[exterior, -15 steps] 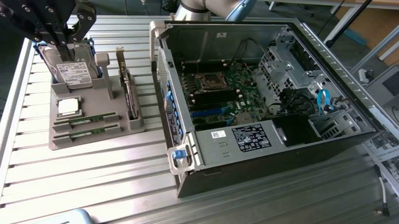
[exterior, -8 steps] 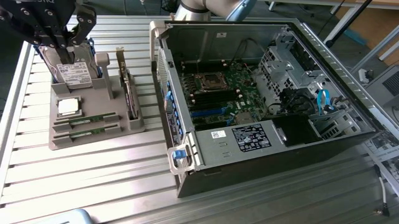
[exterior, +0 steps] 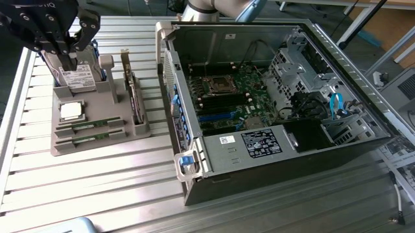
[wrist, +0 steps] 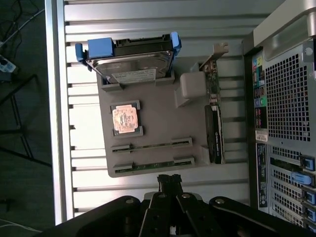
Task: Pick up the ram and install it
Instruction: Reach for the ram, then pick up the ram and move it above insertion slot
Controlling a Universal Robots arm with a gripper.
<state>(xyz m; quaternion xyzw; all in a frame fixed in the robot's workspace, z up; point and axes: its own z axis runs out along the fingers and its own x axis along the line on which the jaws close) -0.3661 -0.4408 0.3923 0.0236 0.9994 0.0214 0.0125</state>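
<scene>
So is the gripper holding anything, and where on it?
Nothing held. The gripper is shut and empty; both ram sticks lie in the grey holder.

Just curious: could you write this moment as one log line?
gripper: shut, empty | position: hovering near tray | ram: in tray slots, untouched | case: open

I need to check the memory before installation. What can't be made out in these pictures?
- Exterior view: on the ram sticks, the chips and labels are too small to read.
- Exterior view: the gripper hides the top of the hard drive.
- Wrist view: the computer case is cut off by the picture's edge, so its interior is hidden.
</scene>
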